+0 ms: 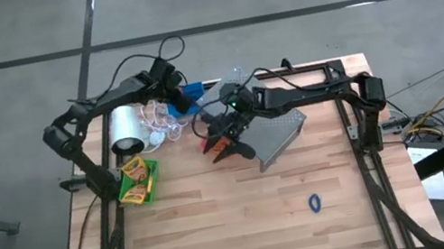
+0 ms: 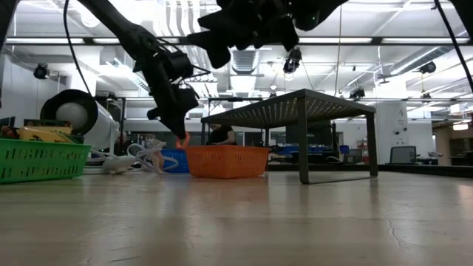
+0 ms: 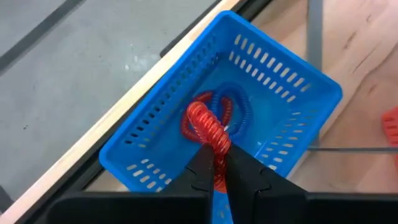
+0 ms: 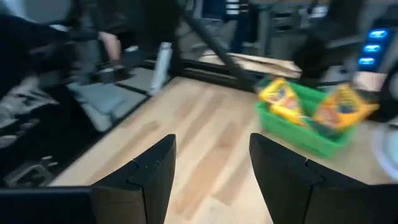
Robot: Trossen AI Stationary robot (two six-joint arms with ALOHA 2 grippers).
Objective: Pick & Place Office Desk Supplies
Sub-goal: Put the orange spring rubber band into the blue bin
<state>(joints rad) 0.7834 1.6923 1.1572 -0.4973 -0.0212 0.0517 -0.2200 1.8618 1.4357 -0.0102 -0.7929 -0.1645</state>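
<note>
At the left edge of the table [image 1: 248,221], the green bin [image 1: 150,181] holds two yellow-and-green crayon boxes [image 1: 133,179], which also show in the right wrist view standing tilted inside it. Just beyond it, toward the far side, lies the white lamp [image 1: 125,128] with its white cord [image 1: 162,124] tangled to its right. The left gripper [image 3: 219,176] hangs over the blue bin [image 3: 273,87] at the far edge of the table, its fingers pinched narrow on a red coiled ring band [image 3: 208,127] that reaches down into the bin, where a blue coiled ring band [image 3: 235,107] lies on the floor touching it. Right of the blue bin, the right gripper [image 4: 211,171] hovers above the red-orange bin [image 2: 226,161], fingers partly open and holding nothing. The grey perforated metal rack [image 1: 277,137] stands just right of that bin. Well apart, near the front right of the table, another blue ring band [image 1: 315,203] lies alone on the wood.
</note>
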